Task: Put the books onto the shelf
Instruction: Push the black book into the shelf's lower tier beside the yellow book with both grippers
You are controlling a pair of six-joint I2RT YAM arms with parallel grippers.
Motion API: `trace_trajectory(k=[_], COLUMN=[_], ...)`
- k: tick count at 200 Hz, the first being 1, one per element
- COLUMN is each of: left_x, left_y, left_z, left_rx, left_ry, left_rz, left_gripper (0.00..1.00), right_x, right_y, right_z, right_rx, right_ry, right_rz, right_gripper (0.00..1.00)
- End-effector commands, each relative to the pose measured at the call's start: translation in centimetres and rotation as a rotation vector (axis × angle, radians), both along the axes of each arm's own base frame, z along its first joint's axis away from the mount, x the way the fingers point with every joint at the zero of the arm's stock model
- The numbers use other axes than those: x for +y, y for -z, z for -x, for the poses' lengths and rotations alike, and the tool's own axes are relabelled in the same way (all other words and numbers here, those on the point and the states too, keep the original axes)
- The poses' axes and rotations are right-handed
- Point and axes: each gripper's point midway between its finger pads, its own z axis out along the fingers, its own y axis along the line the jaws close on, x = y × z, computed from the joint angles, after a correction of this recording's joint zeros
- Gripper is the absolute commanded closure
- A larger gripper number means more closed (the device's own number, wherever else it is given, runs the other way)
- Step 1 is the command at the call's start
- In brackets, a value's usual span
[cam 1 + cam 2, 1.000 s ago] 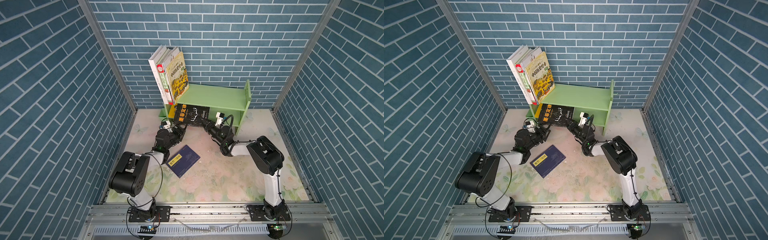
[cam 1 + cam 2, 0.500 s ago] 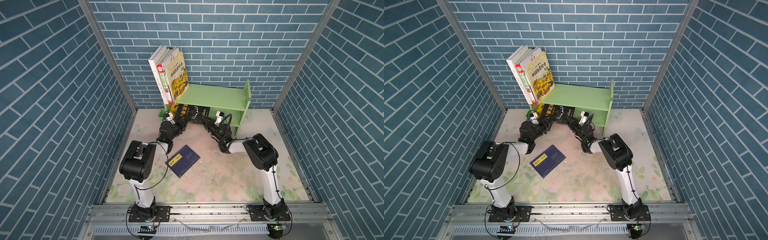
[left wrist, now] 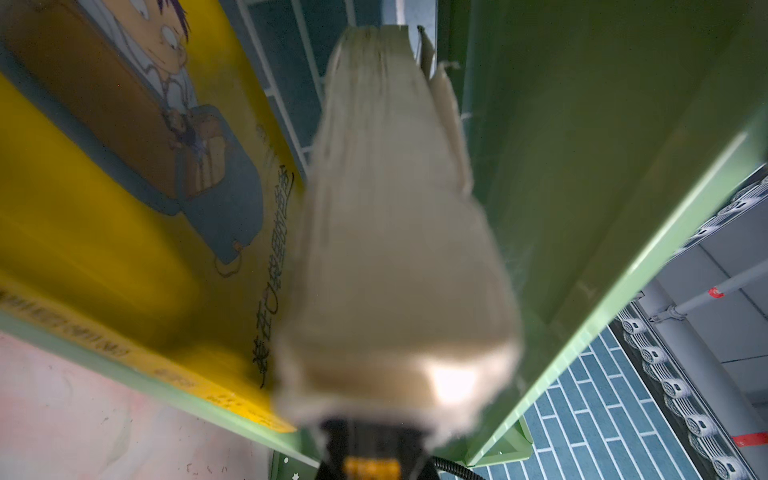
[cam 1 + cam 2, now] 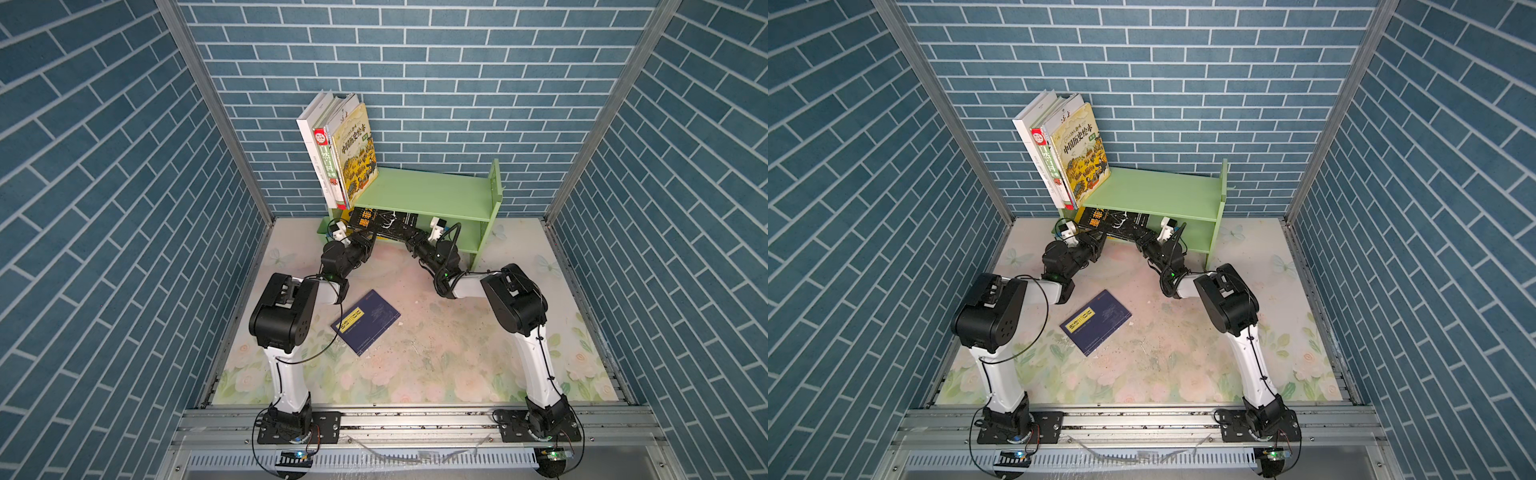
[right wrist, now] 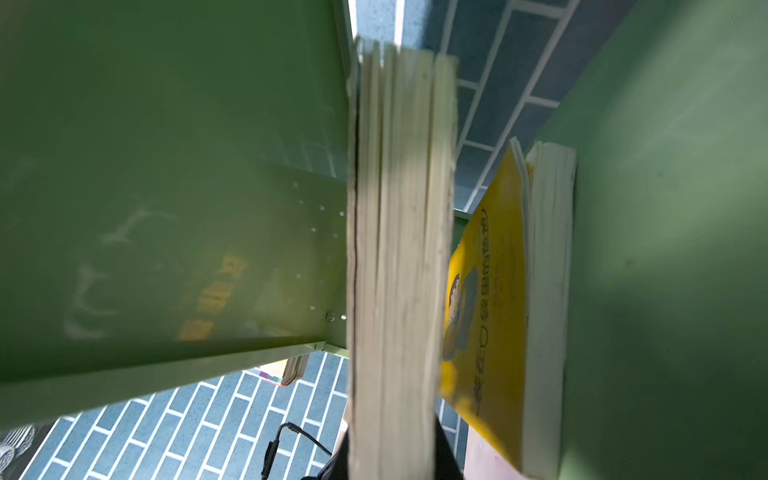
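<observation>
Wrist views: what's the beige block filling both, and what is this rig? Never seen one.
Two robot arms stand at a floral table, each ending in a gripper with a camera at its wrist; two overhead cameras see everything. The beige block is the page edge of a black book, which the left gripper and right gripper seem to hold together at the lower tier of the green shelf, where a yellow cartoon book lies. A navy book lies on the table.

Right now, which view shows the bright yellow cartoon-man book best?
Left wrist: the bright yellow cartoon-man book shows its cover drawing and title, lying in the light green wooden shelf. Right wrist shows it foreshortened, with its page edge, beside the black book. Both top views catch only a yellow sliver under the upper board.
</observation>
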Motion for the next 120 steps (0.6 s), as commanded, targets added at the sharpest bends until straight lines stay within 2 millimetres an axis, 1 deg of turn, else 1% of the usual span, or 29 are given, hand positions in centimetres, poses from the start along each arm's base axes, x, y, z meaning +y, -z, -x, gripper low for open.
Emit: trace_trajectory(k=[1, 3, 10, 32, 55, 90, 120], left_x=[1.4, 1.4, 1.8, 2.7, 3.8, 5.4, 5.4], left_y=[-2.3, -2.3, -2.5, -3.2, -3.5, -3.0, -2.6], left_z=[-0.9, -0.9, -1.0, -1.5, -1.9, -2.8, -3.5], left_rx=[-0.104, -0.106, -0.112, -0.131, -0.139, -0.129, -0.117], left_ry=[-0.08, -0.083, -0.096, -0.128, -0.163, -0.205, -0.198], left_rz=[0.002, 0.001, 0.003, 0.007, -0.008, -0.026, -0.024], left_gripper=[0.9, 0.9, 0.9, 0.91, 0.91, 0.91, 0.91], right_x=[0.3, 0.3, 0.3, -0.3, -1.1, -1.7, -2.0], right_y=[-3.7, -3.8, -3.6, -2.9, -2.1, -1.5, -1.2], right_z=[0.6, 0.6, 0.6, 0.7, 0.6, 0.7, 0.9], right_rx=[-0.088, -0.088, -0.084, -0.067, -0.053, -0.044, -0.04], right_ry=[-0.025, -0.025, -0.023, -0.002, 0.024, 0.037, 0.043], right_rz=[-0.075, -0.076, -0.072, -0.054, -0.032, -0.015, -0.005], right_gripper=[0.71, 0.66, 0.59, 0.46, 0.45, 0.45, 0.45])
